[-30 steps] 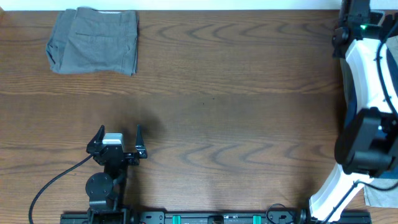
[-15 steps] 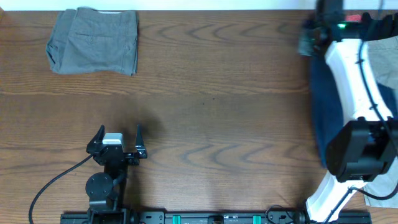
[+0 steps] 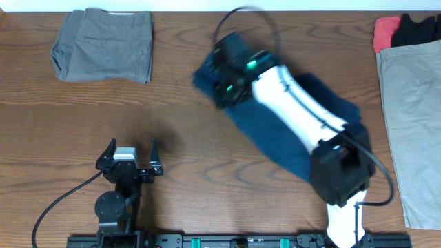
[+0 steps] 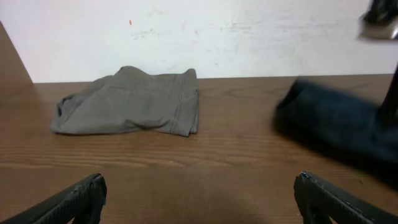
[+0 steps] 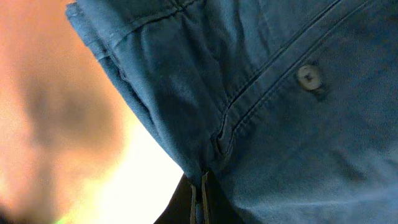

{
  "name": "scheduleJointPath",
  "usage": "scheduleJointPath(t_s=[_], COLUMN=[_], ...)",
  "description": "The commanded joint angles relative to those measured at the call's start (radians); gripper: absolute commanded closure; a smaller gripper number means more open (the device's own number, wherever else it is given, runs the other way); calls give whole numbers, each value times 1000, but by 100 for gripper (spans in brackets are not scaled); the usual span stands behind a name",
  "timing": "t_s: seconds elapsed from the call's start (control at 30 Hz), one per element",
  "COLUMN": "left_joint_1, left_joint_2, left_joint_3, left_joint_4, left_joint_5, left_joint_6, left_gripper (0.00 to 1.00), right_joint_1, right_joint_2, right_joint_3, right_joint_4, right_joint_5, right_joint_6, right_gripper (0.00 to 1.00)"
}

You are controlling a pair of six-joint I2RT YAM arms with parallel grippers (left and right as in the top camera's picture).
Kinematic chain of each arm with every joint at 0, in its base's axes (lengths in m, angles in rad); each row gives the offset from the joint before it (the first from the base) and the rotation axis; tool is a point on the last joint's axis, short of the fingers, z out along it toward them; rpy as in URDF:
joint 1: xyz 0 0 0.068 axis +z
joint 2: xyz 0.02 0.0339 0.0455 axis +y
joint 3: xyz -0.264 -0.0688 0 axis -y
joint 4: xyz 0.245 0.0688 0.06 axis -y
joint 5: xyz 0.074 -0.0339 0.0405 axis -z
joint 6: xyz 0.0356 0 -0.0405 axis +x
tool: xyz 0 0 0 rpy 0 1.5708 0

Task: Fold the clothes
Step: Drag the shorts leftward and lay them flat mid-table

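Right pincer [image 3: 222, 77] pinches the navy shorts [image 3: 265, 134], which lie across the surface [image 3: 207, 179] right of centre under its arm; left pincer [image 3: 131, 153] rests spread wide, holding nothing. Grey shorts [image 3: 103, 45] lie folded at the far-left corner; khaki garment [image 3: 406, 117] lies at the right edge.

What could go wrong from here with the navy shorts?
The right arm's jaws pinch a small fold of the dark navy blue fabric shorts beside a pocket seam; it could slip.
The shorts lie bunched under the arm and may settle creased.
The folded grey fabric shorts sit up-left; a sweep that way might disturb them.
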Motion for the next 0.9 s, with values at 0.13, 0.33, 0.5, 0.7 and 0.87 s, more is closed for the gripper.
scheduleJointPath(t_s=[0.13, 0.33, 0.5, 0.7, 0.87], left_joint_1=[4, 4, 4, 4, 4], left_joint_2=[-6, -6, -6, -6, -6], left_joint_3=[-26, -26, -26, -26, -26], left_joint_4=[-18, -18, -18, -18, -18], left_joint_5=[-1, -1, -1, -1, -1], left_joint_6=[-8, -8, -8, -8, -8], left_gripper=[2, 2, 2, 2, 2], right_joint_1=[143, 149, 79, -123, -304], right_joint_2=[-10, -10, -40, -153, -172], right_joint_3=[3, 5, 27, 27, 24], right_joint_4=[-43, -144, -275, -423, -492], right_joint_5=[-126, -124, 19, 271, 405], right_joint_6=[13, -27, -12, 61, 100], right_gripper=[99, 25, 3, 1, 1])
